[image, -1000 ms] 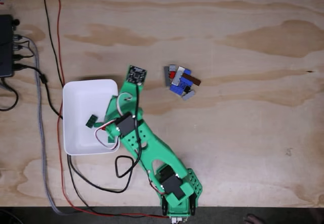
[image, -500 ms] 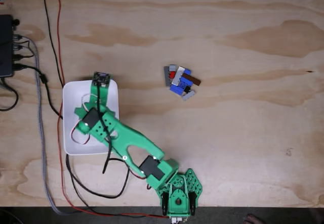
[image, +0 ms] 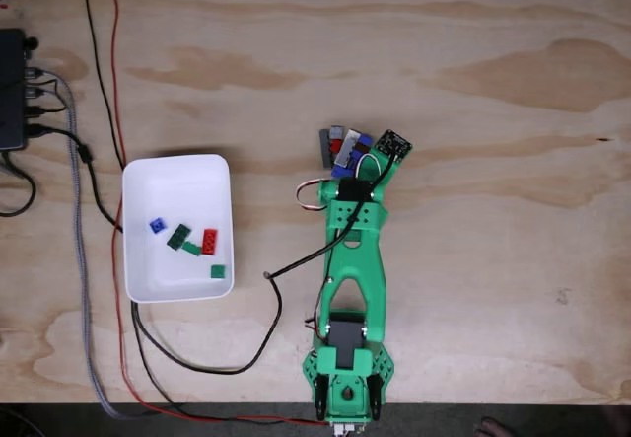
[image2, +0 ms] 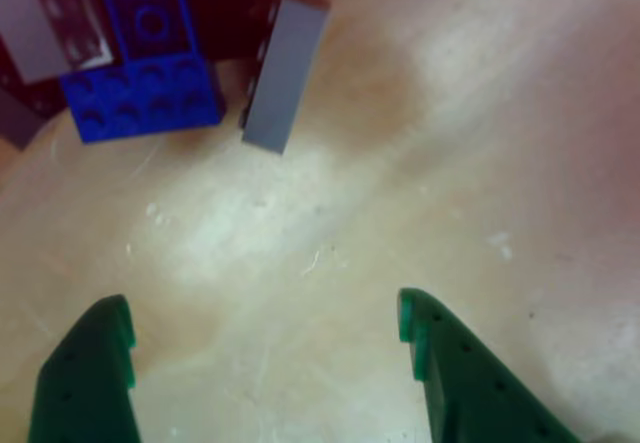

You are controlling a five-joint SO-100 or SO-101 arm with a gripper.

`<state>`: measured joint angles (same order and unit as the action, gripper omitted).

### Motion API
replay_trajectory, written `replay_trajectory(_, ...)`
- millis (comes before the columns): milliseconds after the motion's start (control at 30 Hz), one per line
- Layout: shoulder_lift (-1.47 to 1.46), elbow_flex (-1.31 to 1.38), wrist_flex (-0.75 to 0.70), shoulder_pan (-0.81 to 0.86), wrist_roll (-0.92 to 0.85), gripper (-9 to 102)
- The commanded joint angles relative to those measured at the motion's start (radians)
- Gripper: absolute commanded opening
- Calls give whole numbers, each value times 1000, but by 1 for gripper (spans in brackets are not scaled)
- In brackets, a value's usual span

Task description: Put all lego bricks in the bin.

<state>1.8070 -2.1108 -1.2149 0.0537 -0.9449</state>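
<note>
White bin sits left of the arm on the worktop, w/ five bricks inside: blue, dark green, a second green, red, small green. So task looks roughly a third done. Right of the bin, well apart, the leftover pile waits: grey, red, blue, white pieces, partly hidden by the arm's head. Tool hangs just short of that pile, jaws spread wide, nothing between them; blue brick and grey plate lie ahead of the tips. Room: bare wood btwn bin and pile, no obstacle on the carry path. Cables hug the bin's left side, clear of that route. Bin rim is low, back part still free for drops.
</note>
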Motion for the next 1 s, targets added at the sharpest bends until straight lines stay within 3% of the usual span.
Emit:
replay_trajectory(0,-23,18,81,28,43,30)
replay_trajectory(433,-258,163,192,81,49,23)
replay_trajectory(600,-287,192,201,124,21,15)
replay_trajectory(700,-279,193,216,143,23,0)
replay_trajectory(833,-35,155,140,104,81,0)
replay_trajectory(967,362,225,-60,-138,245,0)
